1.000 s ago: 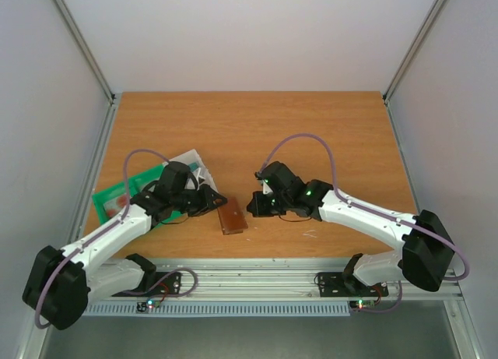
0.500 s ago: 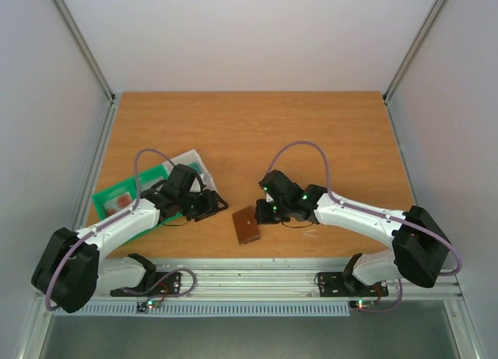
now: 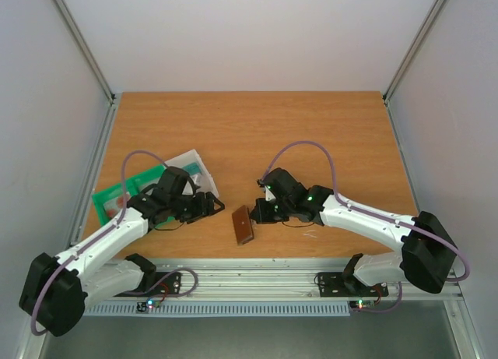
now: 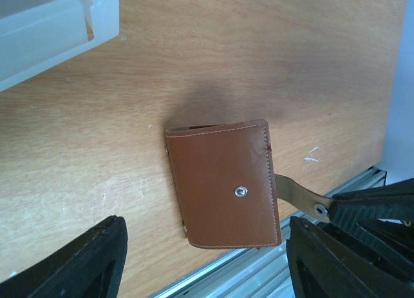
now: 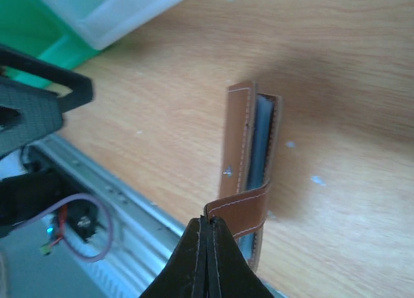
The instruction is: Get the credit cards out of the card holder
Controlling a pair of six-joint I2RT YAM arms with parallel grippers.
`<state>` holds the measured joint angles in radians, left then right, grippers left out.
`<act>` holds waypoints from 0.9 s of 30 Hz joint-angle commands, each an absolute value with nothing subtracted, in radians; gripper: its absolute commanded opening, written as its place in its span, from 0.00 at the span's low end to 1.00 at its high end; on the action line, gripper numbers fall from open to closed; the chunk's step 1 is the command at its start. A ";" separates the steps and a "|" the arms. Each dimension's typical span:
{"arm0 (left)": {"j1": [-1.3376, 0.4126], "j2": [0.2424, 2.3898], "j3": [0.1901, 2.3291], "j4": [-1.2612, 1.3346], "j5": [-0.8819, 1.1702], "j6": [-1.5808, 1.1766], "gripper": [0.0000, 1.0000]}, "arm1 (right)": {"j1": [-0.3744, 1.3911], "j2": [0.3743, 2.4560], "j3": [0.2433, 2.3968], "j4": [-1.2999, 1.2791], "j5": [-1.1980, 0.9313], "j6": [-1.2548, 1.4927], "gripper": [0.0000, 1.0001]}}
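Two arms reach over the wooden worktop (image 3: 311,133). At its left side lie a green tray (image 3: 109,197) and a translucent box (image 3: 191,163). Near the front edge, between the claws, the brown card holder (image 4: 226,185) is folded shut, a grey-blue lining showing in its slit. The left claw (image 3: 216,205) is spread wide, gripping nothing. The right claw (image 5: 207,222) is pinched tight on the holder's strap (image 4: 297,193).

A wooden table (image 3: 249,125) stands boxed by plain white walls (image 3: 249,32) and aluminium corner rails (image 3: 83,40).
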<state>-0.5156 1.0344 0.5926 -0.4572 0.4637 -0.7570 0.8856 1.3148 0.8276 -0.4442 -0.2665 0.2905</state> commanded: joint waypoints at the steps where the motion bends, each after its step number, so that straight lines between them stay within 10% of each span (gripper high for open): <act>1: -0.516 0.995 0.580 -0.501 0.448 -0.745 0.68 | 0.892 1.311 0.871 -0.337 -0.416 0.303 0.01; 27: -0.515 0.928 0.516 -0.522 0.449 -0.742 0.59 | 0.824 1.320 0.770 -0.532 -0.173 0.272 0.01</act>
<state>-0.5156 0.9356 0.5320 -0.5423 0.4374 -0.7502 0.8486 1.3396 0.8116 -0.4694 -0.2668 0.3054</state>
